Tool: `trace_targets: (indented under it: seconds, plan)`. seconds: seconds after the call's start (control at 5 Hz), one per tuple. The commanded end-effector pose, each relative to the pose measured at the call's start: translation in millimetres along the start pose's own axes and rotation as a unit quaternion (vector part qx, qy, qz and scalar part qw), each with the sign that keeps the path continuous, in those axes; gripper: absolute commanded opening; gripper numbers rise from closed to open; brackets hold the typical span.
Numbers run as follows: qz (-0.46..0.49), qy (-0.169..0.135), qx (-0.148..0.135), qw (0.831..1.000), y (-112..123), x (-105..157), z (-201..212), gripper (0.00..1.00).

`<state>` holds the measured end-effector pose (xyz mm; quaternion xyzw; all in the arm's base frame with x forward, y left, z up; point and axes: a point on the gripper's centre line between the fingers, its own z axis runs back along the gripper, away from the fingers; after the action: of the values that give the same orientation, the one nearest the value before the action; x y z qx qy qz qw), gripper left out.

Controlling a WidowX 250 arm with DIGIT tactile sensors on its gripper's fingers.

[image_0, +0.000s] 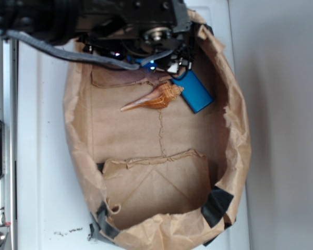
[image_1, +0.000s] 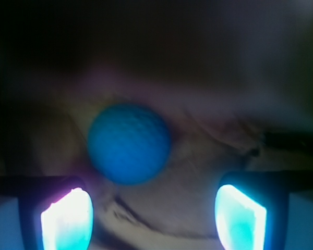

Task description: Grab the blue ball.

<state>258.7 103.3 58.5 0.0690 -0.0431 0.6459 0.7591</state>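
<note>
We see the blue ball (image_1: 129,144), round with no long axis and finely dimpled, lying on crumpled brown paper just ahead of our gripper (image_1: 154,216). Its fingers (image_1: 68,221) stand wide apart, holding nothing. The paper tray's (image_0: 235,130) torn walls crowd close; a spiral shell (image_0: 155,99) touches a flat blue block (image_0: 194,91).

No legible text, label, brand mark, number or sign appears in either view. The dark specks on the white surface (image_0: 47,156) at the lower left of the exterior view are too small and blurred to read.
</note>
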Motion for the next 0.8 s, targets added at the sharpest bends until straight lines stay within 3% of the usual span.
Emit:
trace_targets:
  seconds: [0.0,0.2,0.4,0.6]
  plan:
    - [0.012,-0.051,-0.010,0.999,-3,37,-1,1.00]
    - [-0.006,-0.065,0.003,0.998,-14,35,-12,1.00]
    - [-0.021,-0.078,0.010,0.997,-22,29,-19,0.00]
    - [-0.042,-0.086,-0.003,0.995,-21,25,-12,0.00]
